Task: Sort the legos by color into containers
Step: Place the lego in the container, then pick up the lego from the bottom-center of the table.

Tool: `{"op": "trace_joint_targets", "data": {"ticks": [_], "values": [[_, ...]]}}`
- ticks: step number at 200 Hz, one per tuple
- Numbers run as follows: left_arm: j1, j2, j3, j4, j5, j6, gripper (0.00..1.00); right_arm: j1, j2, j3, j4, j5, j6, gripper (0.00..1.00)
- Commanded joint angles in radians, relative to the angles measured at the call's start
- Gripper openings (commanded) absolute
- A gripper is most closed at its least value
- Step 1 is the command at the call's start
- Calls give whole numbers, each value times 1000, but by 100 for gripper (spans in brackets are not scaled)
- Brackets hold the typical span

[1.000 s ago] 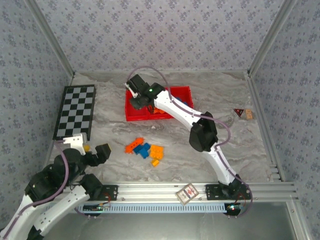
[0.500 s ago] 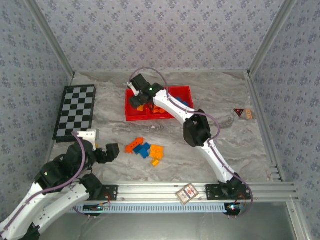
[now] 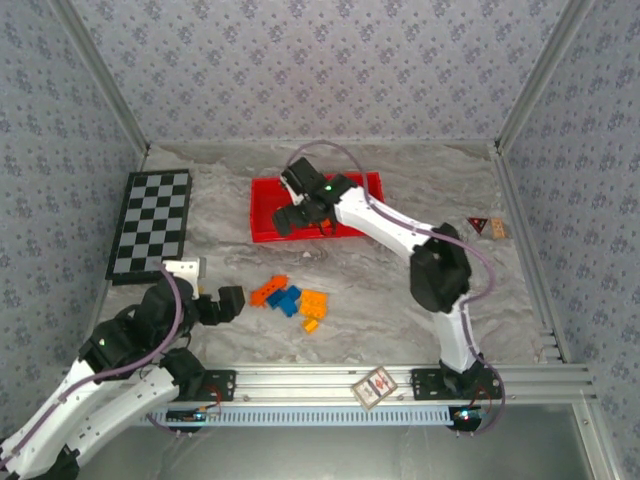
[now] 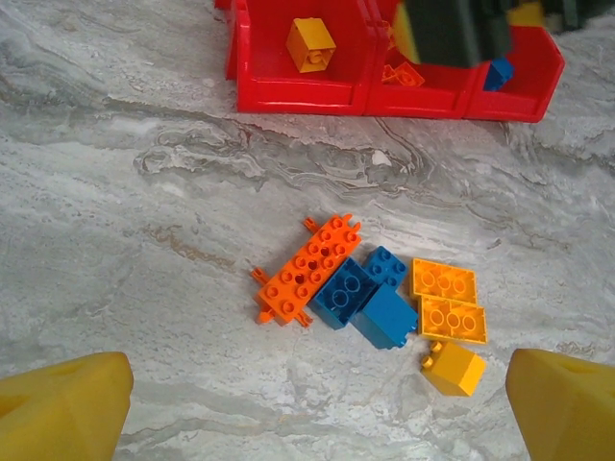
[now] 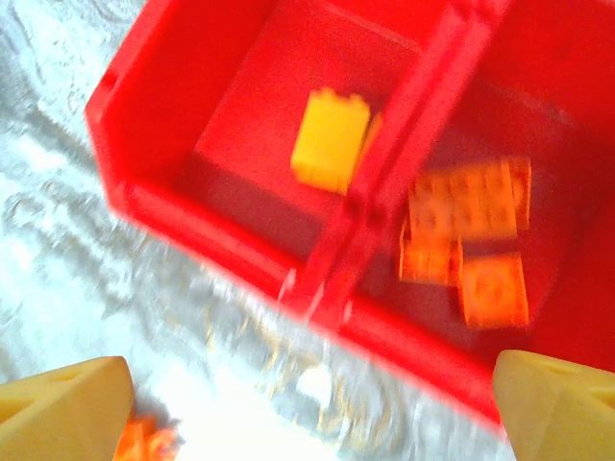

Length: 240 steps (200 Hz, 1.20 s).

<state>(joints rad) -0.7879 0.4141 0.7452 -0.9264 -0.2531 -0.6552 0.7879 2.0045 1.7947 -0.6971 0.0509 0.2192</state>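
The containers are three compartments of one red tray [image 3: 265, 200] [image 4: 298, 94] [image 5: 192, 226]. A yellow brick [image 5: 331, 139] [image 4: 311, 44] lies in the left one, orange pieces [image 5: 471, 235] in the middle one and a blue piece [image 4: 498, 74] in the right one. Loose legos [image 3: 290, 300] lie on the table: an orange plate [image 4: 309, 269], blue bricks [image 4: 370, 300], yellow-orange plates [image 4: 447, 300] and a small yellow brick [image 4: 454, 368]. My right gripper [image 3: 298, 220] [image 5: 307, 413] hangs open over the tray's front wall, holding nothing. My left gripper [image 3: 222, 300] [image 4: 312, 413] stands open just left of the pile.
A black-and-white checkered board [image 3: 152, 222] lies at the far left. Two small objects [image 3: 487, 228] sit near the right wall, and a card [image 3: 374, 386] rests on the front rail. Bare marble table separates the tray and the pile.
My right gripper opened over the tray and shifted right and nearer; the yellow brick now lies in the left compartment. My left gripper moved right, closer to the loose pile.
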Motion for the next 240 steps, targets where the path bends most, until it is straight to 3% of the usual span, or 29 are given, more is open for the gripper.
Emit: {"op": "trace_joint_targets", "data": {"ticks": [1, 54, 105, 167, 240], "values": [[-7, 6, -1, 31, 15, 23, 100, 43, -144, -177, 41, -11, 81, 100], [-7, -6, -4, 37, 16, 25, 99, 175, -383, -477, 3, -20, 180, 99], [-8, -15, -5, 37, 15, 22, 100, 260, -393, -631, 20, -34, 290, 96], [-13, -30, -4, 31, 14, 17, 100, 258, -222, -508, -75, -44, 203, 85], [-26, -42, -3, 25, -12, 9, 99, 303, -265, -591, -35, -181, 295, 86]]}}
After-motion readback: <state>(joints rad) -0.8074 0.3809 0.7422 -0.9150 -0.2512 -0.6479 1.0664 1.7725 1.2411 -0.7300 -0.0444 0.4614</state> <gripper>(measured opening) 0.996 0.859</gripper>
